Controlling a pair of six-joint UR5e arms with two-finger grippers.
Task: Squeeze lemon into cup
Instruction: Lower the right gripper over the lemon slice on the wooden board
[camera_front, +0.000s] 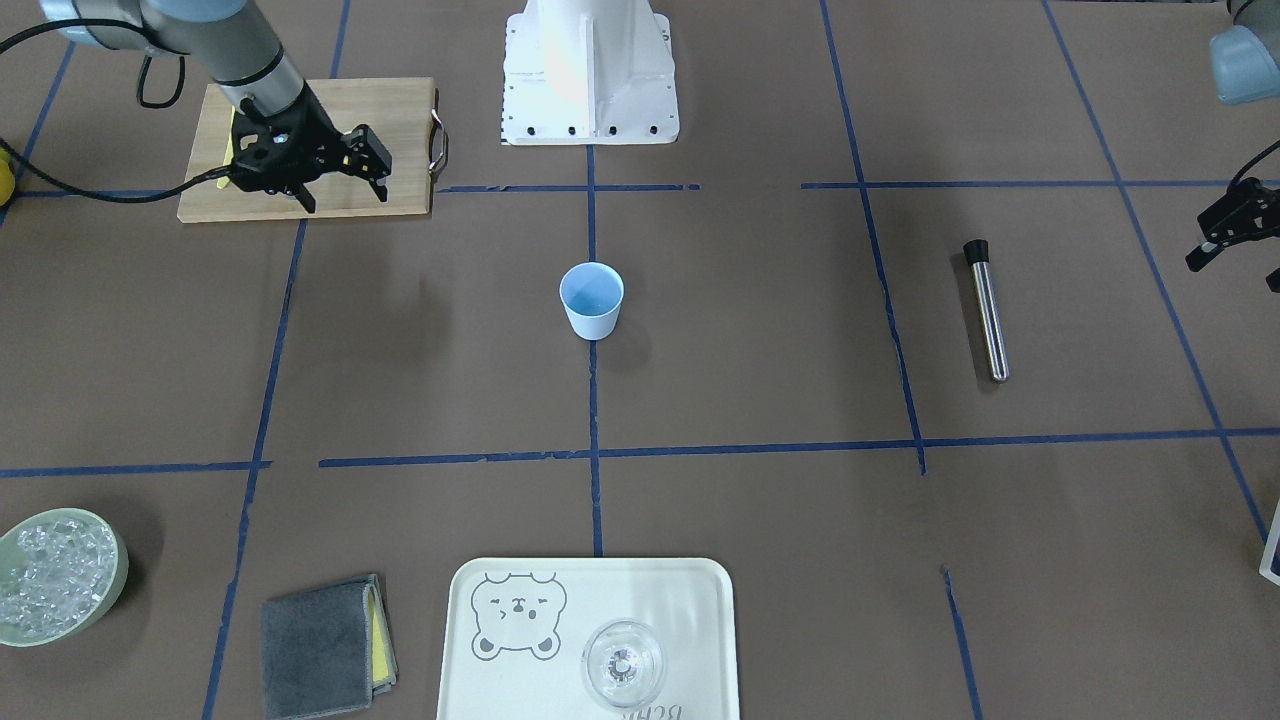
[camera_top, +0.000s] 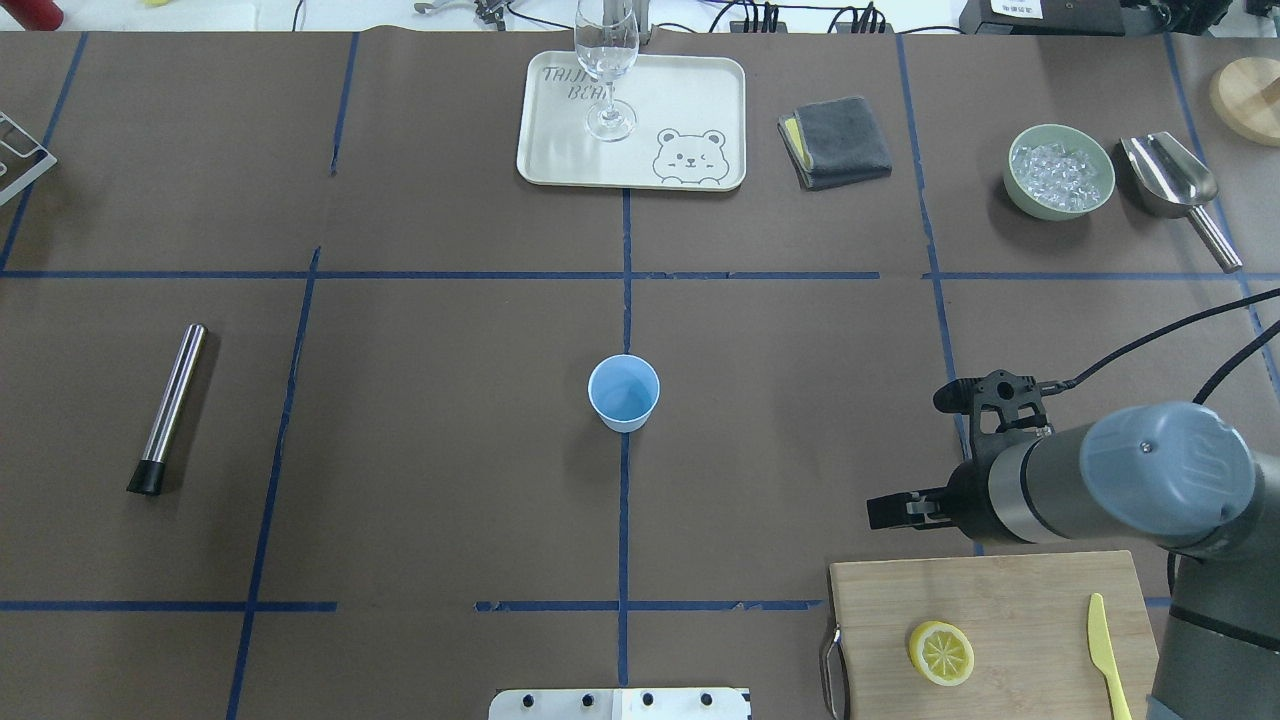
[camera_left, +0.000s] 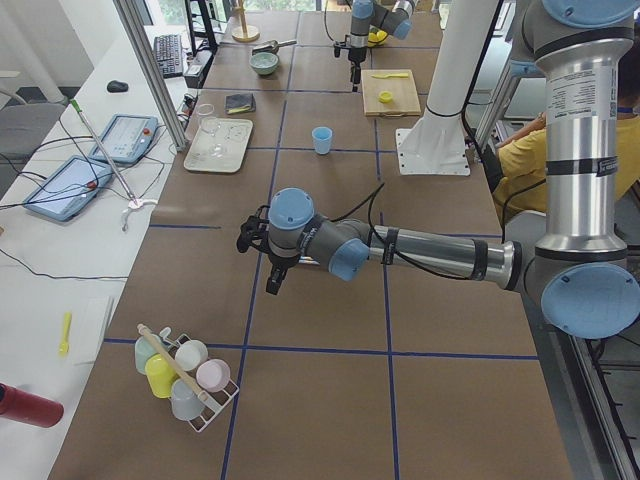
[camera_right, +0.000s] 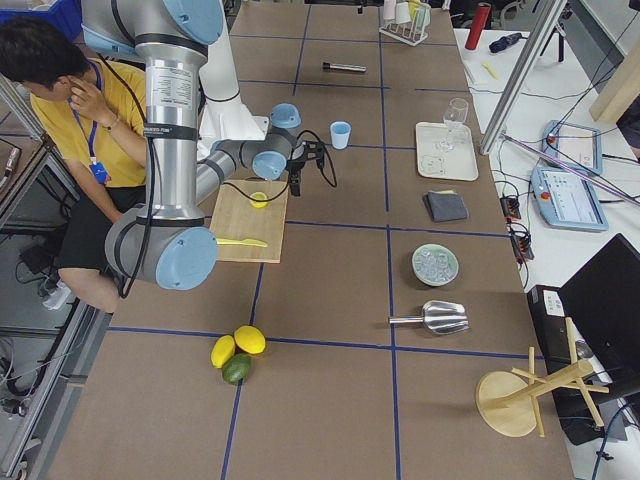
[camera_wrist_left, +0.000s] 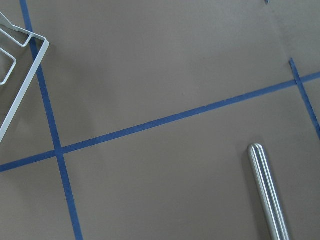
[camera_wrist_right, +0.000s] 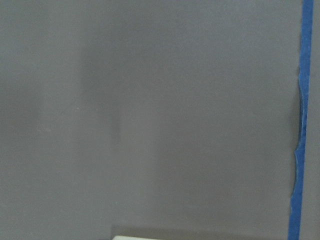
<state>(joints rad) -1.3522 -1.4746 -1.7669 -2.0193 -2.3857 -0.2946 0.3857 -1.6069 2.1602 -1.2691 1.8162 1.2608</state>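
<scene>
The right gripper's (camera_top: 908, 455) fingers stand wide apart with nothing between them. I have it hovering just past the wooden cutting board's (camera_top: 1010, 585) edge, on the side that faces the cup (camera_top: 623, 392). The left gripper (camera_front: 1230, 245) is well apart from the board, beyond the cup, and it is cut off at the picture's edge, but its fingers stand wide apart.

The lemon (camera_top: 941, 652) lies flat on the board, near its handle end, with the yellow knife (camera_top: 1105, 650) also on the board but apart from it. I can see only one slice from overhead. The cup stands upright and well apart from the board, out towards the table's middle.

I expect the slice to be light, wet and slippery, with soft flesh inside a firmer ring of rind. Because it lies flat, I judge the best hold is across its width, one pad on each side of the rind and low against the wood. A grip on the flesh would likely tear it or spill juice onto the board. I would clamp only firmly enough to lift it and save the hard squeeze for over the cup. The cup itself looks light enough to tip if I knock it.
</scene>
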